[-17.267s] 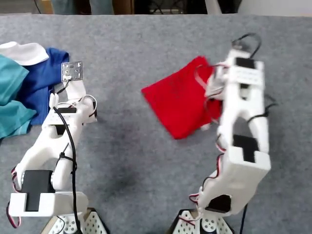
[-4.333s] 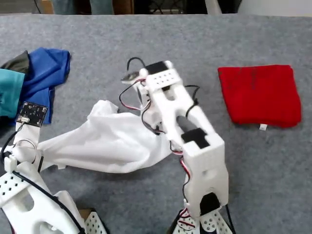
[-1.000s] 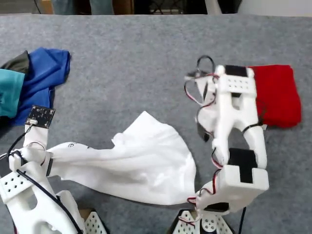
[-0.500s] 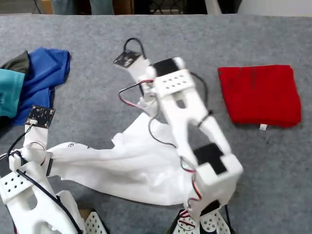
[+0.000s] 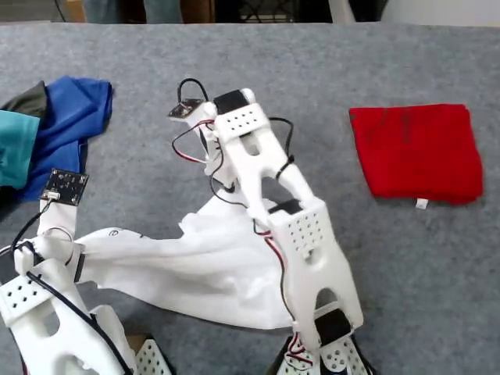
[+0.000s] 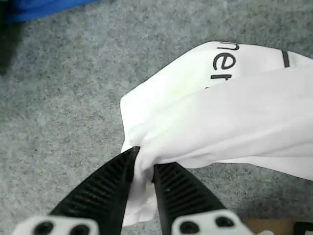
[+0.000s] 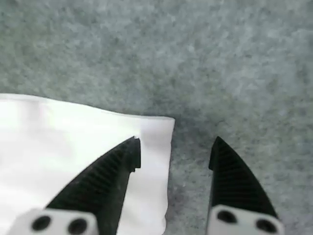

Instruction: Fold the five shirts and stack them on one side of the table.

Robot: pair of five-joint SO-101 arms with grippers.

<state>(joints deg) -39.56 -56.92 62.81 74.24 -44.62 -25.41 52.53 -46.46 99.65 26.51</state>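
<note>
High view: one white shirt (image 5: 195,266) pinched by left gripper (image 6: 143,157), one red shirt (image 5: 418,152), right gripper (image 7: 176,144) agape.

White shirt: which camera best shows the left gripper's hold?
Left wrist view: the left gripper clamps a bunched edge of the white shirt. High view gives the shirt's whole spread; right wrist view, one corner beneath the open right gripper.
</note>
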